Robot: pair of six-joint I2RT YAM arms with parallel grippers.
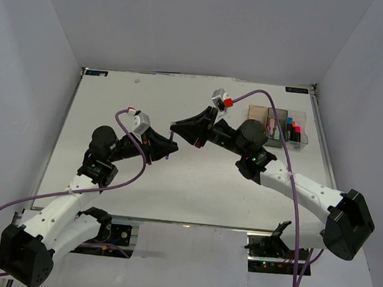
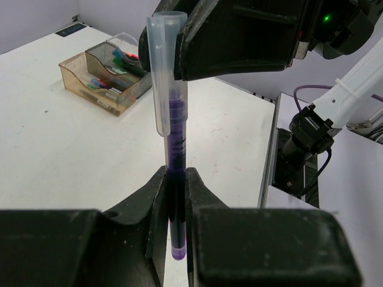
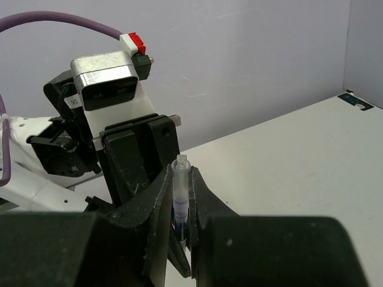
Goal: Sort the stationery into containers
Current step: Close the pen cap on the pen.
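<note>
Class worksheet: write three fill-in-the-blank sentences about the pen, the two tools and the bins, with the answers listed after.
1. The left tool and the right tool both grip one pen, whose ink is ____.
2. The right tool pinches the pen's clear ____.
3. The bins stand in a row of ____.
Answers: purple; cap; three.

light: bright, diffuse | shadows: faint | focus: sharp | glare: slight
</note>
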